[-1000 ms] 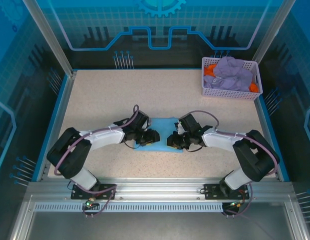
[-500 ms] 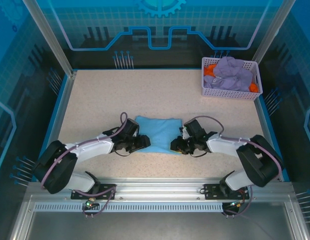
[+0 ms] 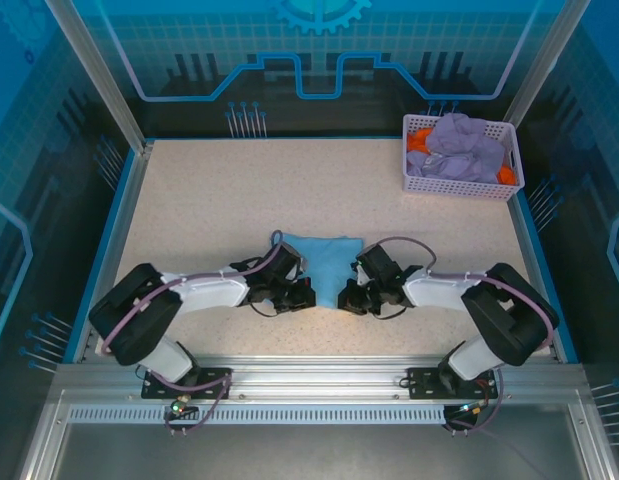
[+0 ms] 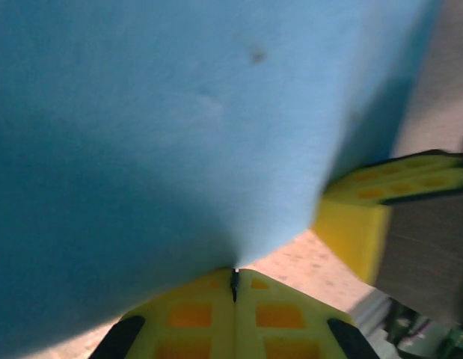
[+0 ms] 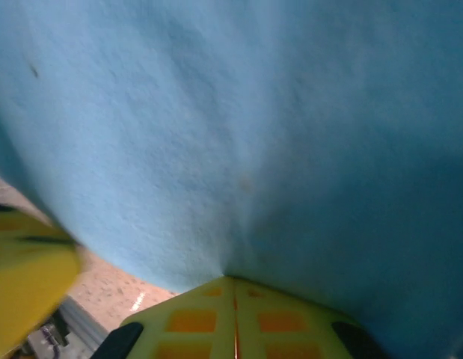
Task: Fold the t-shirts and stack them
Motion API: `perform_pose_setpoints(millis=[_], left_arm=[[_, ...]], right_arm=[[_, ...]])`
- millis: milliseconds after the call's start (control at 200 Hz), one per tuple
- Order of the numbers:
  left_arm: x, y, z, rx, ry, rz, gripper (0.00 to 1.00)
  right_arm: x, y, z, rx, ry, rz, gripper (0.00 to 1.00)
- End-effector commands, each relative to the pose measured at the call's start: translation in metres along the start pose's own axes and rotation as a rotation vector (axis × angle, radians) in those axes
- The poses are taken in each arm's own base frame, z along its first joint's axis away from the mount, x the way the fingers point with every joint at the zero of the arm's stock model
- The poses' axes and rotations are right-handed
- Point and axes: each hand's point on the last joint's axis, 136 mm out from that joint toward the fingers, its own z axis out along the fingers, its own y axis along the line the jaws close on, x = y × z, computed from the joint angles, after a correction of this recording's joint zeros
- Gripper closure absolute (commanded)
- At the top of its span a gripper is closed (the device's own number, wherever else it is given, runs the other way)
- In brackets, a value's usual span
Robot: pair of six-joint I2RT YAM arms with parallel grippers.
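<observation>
A light sky-blue t-shirt (image 3: 327, 258) lies folded on the table's near middle. My left gripper (image 3: 301, 295) sits near the middle of its near edge and my right gripper (image 3: 346, 297) at its near right corner. Blue cloth (image 4: 164, 127) spreads away from my left gripper (image 4: 234, 280), whose yellow fingers (image 4: 194, 314) are pressed together on the fabric's edge. In the right wrist view the same cloth (image 5: 246, 127) runs into my right gripper (image 5: 232, 288), shut on it. Lavender-purple shirts (image 3: 467, 148) and an orange one (image 3: 420, 137) lie in the basket.
A lavender mesh basket (image 3: 459, 186) stands at the far right corner of the speckled table (image 3: 239, 190). Blue rails edge the table left and right. The other gripper's yellow finger (image 4: 381, 217) shows close by in the left wrist view.
Both grippers have moved toward the near side of the table; the visible cloth has narrowed and shifted slightly toward the back.
</observation>
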Motion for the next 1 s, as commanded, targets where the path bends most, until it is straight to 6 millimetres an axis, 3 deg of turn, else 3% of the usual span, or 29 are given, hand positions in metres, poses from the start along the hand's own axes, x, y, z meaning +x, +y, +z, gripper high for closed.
perform_pose_setpoints(millis=[0, 85, 155, 320, 405, 575, 755, 880, 990], left_arm=[[0.001, 0.030, -0.001, -0.157, -0.008, -0.015, 1.00], [-0.001, 0.070, -0.021, -0.344, -0.073, -0.041, 1.00], [-0.004, 0.093, -0.042, -0.433, -0.140, -0.072, 0.90], [-0.014, 0.136, -0.080, -0.418, -0.247, -0.284, 0.82], [-0.019, 0.144, -0.096, -0.404, -0.272, -0.342, 0.80], [-0.036, 0.108, -0.135, -0.348, -0.357, -0.278, 0.71], [-0.055, 0.021, -0.166, -0.212, -0.456, -0.066, 0.57], [-0.065, -0.026, -0.145, -0.200, -0.401, 0.045, 0.53], [-0.075, -0.051, -0.105, -0.235, -0.305, 0.142, 0.37]], right_arm=[[0.012, -0.038, 0.009, 0.109, 0.072, 0.080, 0.94], [0.012, -0.045, 0.009, 0.075, 0.083, 0.114, 0.94], [0.010, -0.046, 0.007, 0.061, 0.074, 0.129, 0.94], [0.005, -0.045, 0.003, 0.085, 0.063, 0.121, 0.93], [0.004, -0.041, -0.001, 0.068, 0.058, 0.117, 0.89], [-0.006, -0.004, -0.027, -0.023, -0.021, 0.035, 0.64], [-0.033, 0.031, -0.088, -0.081, -0.255, -0.072, 0.46], [-0.056, 0.028, -0.132, -0.059, -0.445, -0.076, 0.37], [-0.075, 0.013, -0.153, -0.047, -0.546, -0.045, 0.30]])
